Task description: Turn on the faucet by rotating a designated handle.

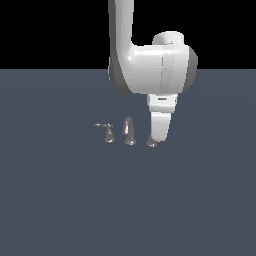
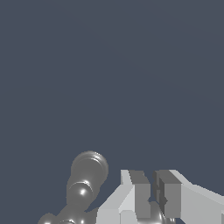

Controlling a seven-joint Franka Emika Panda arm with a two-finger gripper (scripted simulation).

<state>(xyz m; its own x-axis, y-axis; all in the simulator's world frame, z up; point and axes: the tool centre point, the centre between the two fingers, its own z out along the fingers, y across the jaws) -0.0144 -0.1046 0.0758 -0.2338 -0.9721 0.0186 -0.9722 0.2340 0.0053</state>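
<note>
Gripper point(image 1: 156, 139) down at handle point(image 1: 151, 143), rightmost faucet piece on surface point(image 1: 60, 200) in exterior view, beside spout point(image 1: 129, 132). Fingers point(image 2: 139, 192) narrow, small gap; grasp unclear. Approach apparently done; rotation likely left.

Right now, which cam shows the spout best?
Exterior view: the spout stands in view nearly end-on, between the twin handle and the gripper. The wrist view shows only a rounded chrome shape from above beside the fingers, probably the spout; I can't confirm it.
</note>
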